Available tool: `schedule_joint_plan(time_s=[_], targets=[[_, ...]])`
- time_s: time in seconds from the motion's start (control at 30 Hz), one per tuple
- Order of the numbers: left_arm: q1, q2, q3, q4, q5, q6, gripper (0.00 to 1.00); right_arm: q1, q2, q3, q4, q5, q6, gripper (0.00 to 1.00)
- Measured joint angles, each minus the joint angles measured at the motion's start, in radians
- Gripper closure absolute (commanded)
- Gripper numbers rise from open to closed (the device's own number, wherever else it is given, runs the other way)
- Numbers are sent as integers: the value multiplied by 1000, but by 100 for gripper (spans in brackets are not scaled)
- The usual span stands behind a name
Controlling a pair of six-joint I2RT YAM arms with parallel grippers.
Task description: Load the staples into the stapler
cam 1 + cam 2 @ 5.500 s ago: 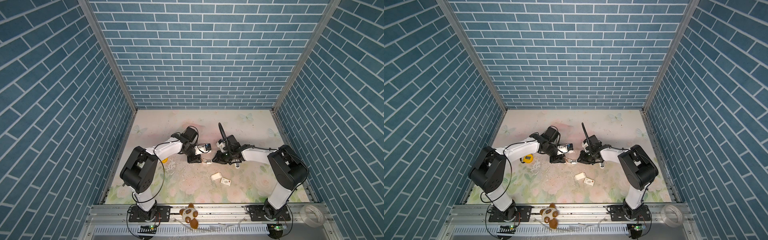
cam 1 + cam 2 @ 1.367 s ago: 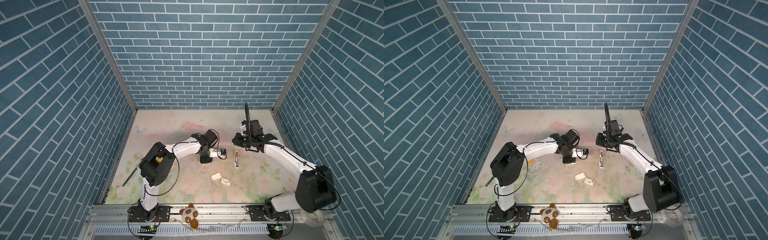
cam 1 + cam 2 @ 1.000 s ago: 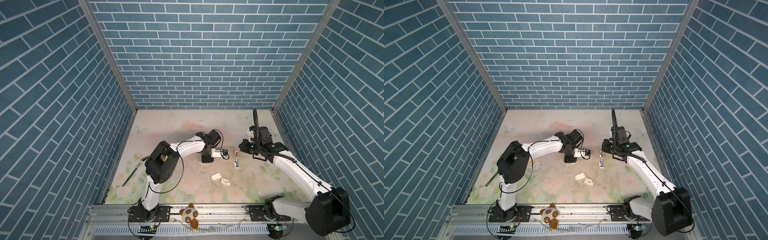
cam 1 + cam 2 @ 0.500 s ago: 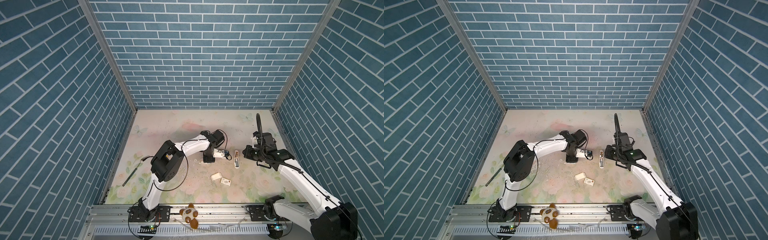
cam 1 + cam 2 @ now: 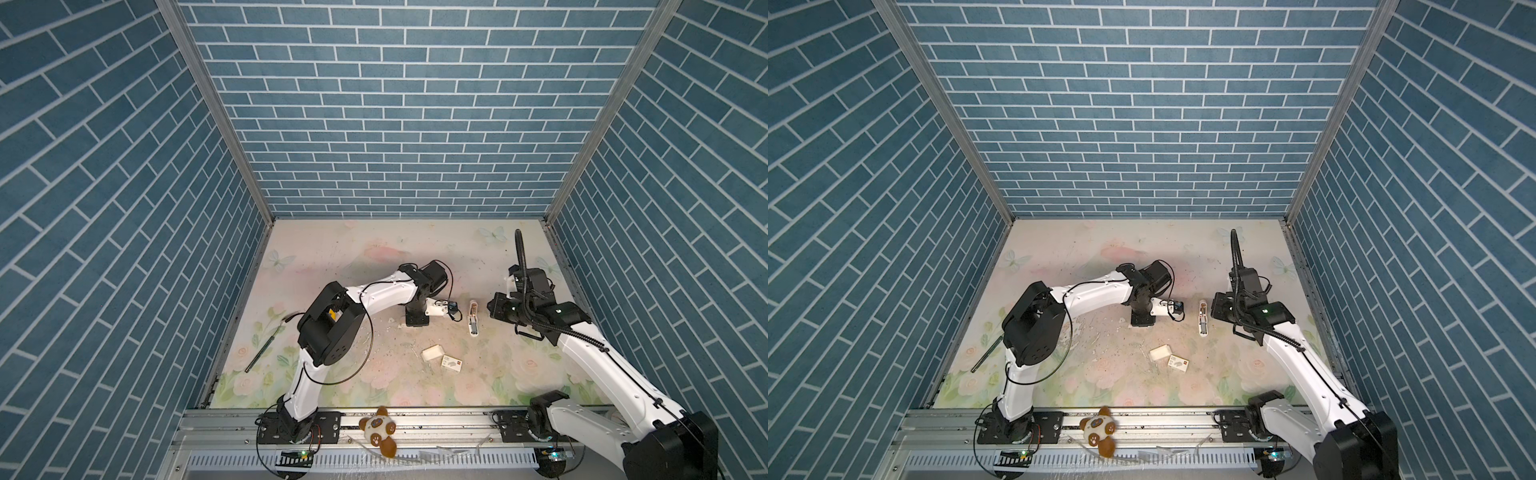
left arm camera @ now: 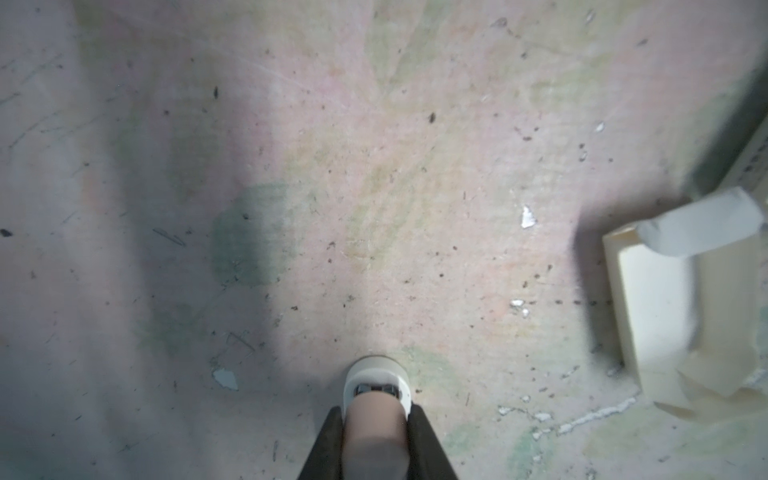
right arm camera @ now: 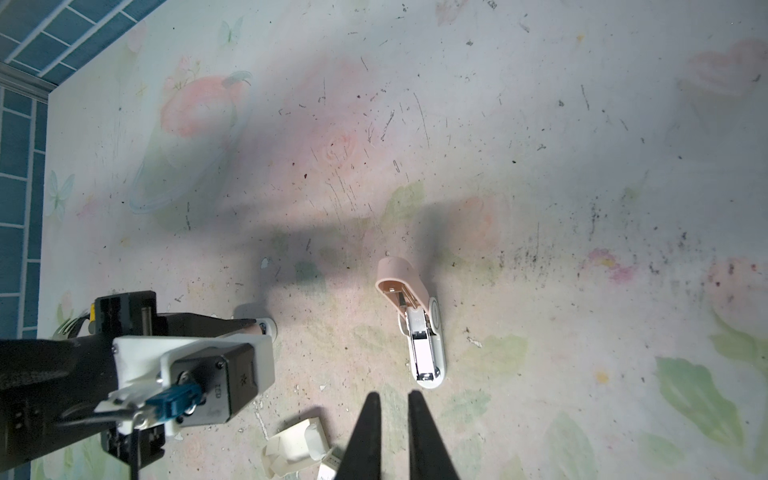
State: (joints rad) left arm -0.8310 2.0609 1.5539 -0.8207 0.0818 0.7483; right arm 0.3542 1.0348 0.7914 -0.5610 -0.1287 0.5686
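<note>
- In both top views the stapler (image 5: 473,318) is lying on the worktop (image 5: 374,257) with its pink lid swung open, between the two arms. The white cardboard tray (image 5: 431,352) and the printed sleeve (image 5: 452,363) are sitting close together at about its 7 o'clock, apart from it. The left gripper (image 5: 417,323) is standing at its 9 o'clock and the right gripper (image 5: 494,309) is hanging near its 3 o'clock.
- In the left wrist view the fingers (image 6: 328,449) are clenching a second small stapler with a pink top and a white base, close over the worktop. The tray (image 6: 660,307) nearby is showing a bare inside, and no staples can be made out.
- In the right wrist view the fingers (image 7: 368,440) are standing barely parted and holding nothing. The stapler (image 7: 419,332) is lying just ahead of their tips.
- The staples are likely going to handle as light, thin and brittle, snapping if bent, so pinching a strip gently by its long sides at mid-length looks safest. The stapler looks light and prone to skidding, so its base probably needs bracing.
</note>
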Motion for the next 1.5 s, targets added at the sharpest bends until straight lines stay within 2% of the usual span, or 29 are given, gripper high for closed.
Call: schedule_joint_plan(time_s=[0.63, 0.9, 1.17, 1.5], targets=[[9, -45, -70, -4, -60, -1, 65, -2, -1, -8, 0, 2, 0, 80], [9, -52, -82, -1, -59, -4, 44, -2, -9, -39, 6, -8, 1, 76], [11, -90, -82, 3, -54, 0, 34, -2, -13, -109, 32, -40, 13, 58], [14, -113, -51, -21, 0, 9, 25, -2, -51, -287, 207, -28, 30, 53]])
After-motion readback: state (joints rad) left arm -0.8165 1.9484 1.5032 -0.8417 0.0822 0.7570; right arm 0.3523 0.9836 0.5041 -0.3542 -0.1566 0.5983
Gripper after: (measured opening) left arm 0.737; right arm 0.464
